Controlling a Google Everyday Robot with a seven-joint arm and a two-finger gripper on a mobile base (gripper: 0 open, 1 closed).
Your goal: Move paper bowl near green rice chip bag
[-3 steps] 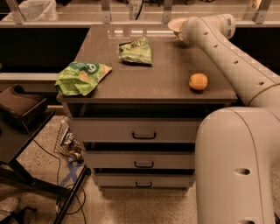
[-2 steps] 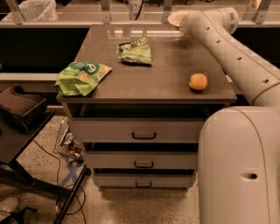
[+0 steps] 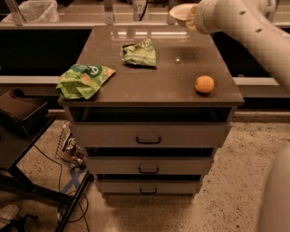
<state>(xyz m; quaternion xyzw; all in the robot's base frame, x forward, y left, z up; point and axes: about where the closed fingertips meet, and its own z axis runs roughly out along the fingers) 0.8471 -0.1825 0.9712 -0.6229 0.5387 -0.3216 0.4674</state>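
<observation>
While the green rice chip bag [image 3: 84, 79] lies well apart at front left, my hand [image 3: 192, 18] grips the paper bowl [image 3: 180, 11] aloft beyond the counter's [image 3: 172, 86] rear edge.

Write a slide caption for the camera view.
Pincer at the round off-white paper bowl, far right of the brown tabletop; bright light-green glossy chip bag front left.

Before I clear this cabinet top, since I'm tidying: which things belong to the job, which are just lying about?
Job: paper bowl, at the gripper, back right; green rice chip bag, front left corner.
Lying about: smaller green bag, orange.
</observation>
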